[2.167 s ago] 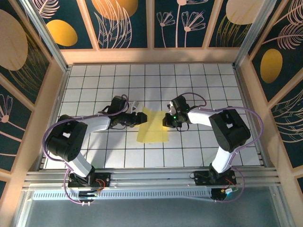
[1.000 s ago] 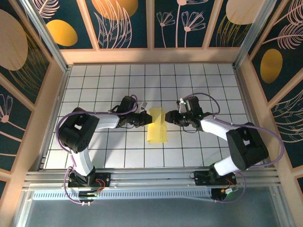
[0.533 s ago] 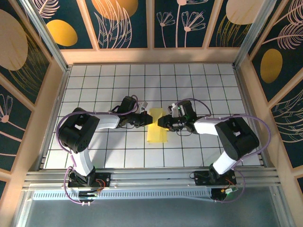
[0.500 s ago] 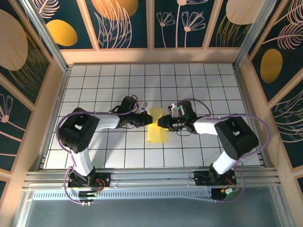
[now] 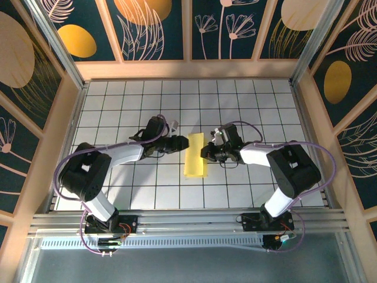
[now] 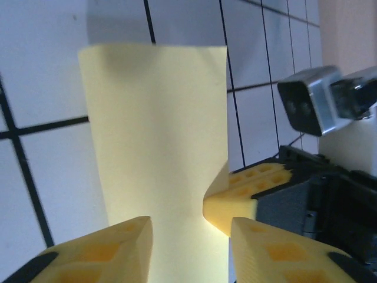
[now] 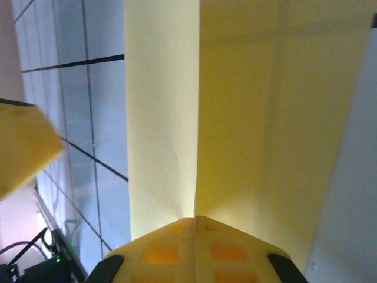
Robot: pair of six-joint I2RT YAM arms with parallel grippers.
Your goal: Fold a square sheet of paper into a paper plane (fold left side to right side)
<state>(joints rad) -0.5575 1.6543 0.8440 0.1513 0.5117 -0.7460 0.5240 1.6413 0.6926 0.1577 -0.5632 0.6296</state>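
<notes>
The square sheet of paper [image 5: 195, 156] lies folded into a narrow pale yellow strip at the table's middle. In the left wrist view the paper [image 6: 159, 130] runs away from my left gripper [image 6: 191, 250], whose jaws stand open on either side of its near end. My right gripper [image 5: 205, 152] is shut on the strip's right edge. In the right wrist view its fingertips [image 7: 171, 244] meet tight, with the two layers of the paper [image 7: 235, 106] pinched between them. My left gripper [image 5: 181, 143] sits at the strip's upper left edge.
The white gridded table [image 5: 235, 100] is walled by wooden rails and patterned panels on three sides. Both arm bases stand on the metal rail [image 5: 188, 221] at the near edge. The two grippers face each other closely across the paper.
The left gripper has opened and let go of the paper's left side. The right gripper has shut on the right edge. The strip now lies narrower.
</notes>
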